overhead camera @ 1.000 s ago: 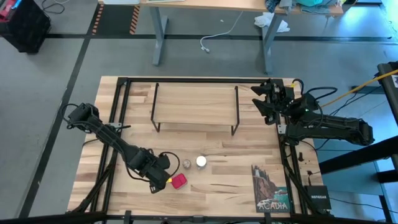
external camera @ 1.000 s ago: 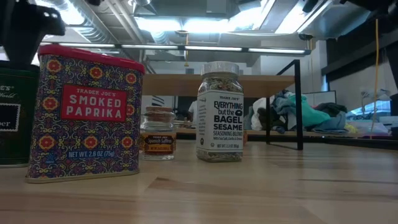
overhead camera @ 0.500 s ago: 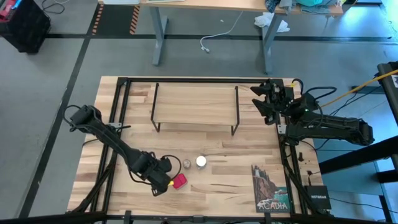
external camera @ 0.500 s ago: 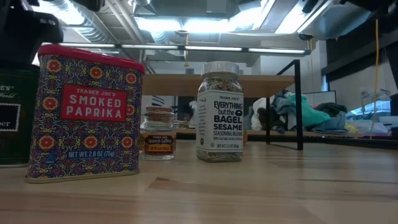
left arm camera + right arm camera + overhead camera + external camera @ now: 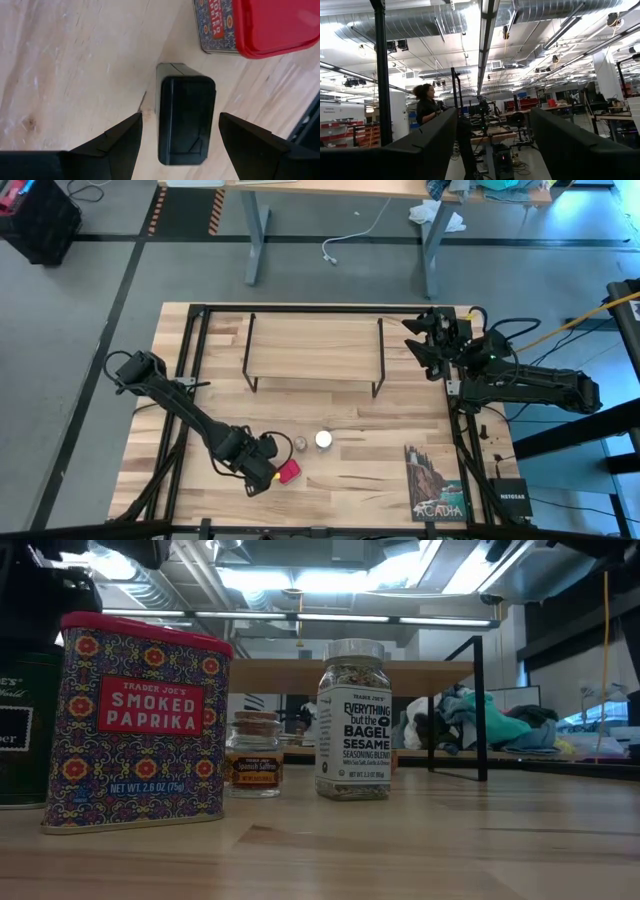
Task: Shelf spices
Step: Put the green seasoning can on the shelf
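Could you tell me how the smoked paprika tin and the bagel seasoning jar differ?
The smoked paprika tin is square, opaque and patterned, with a red lid; the bagel seasoning jar is round and clear, with a white cap. In the low view the tin looks wider. Both stand upright on the table.

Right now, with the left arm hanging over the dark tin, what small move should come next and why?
Probably lower the left end effector and close on the dark square tin. Its open fingers straddle the tin with gaps on both sides, the red tin stands clear, and the shelf holds nothing yet.
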`<state>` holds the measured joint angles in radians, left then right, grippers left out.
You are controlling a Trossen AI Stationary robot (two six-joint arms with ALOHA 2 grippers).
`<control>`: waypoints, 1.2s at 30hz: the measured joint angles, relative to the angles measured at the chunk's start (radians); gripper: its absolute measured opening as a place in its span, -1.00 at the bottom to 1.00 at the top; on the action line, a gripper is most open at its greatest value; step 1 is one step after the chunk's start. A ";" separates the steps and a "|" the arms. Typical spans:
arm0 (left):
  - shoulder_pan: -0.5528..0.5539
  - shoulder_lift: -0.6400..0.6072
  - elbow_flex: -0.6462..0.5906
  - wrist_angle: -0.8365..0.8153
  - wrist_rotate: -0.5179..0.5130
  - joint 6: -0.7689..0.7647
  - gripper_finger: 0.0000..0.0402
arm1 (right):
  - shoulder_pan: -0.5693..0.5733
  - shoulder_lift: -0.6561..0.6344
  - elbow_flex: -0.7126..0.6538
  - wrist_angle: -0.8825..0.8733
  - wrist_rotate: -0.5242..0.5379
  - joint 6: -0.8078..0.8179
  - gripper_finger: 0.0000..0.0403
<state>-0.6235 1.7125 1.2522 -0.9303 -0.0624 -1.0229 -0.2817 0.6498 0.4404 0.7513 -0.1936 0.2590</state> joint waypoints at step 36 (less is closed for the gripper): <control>0.091 -0.069 0.042 -0.151 0.104 0.153 -0.42 | 0.000 0.000 0.000 -0.046 0.002 0.001 0.29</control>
<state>-0.5328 1.6435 1.2943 -1.0809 0.0417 -0.8698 -0.2817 0.6502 0.4404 0.7055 -0.1917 0.2600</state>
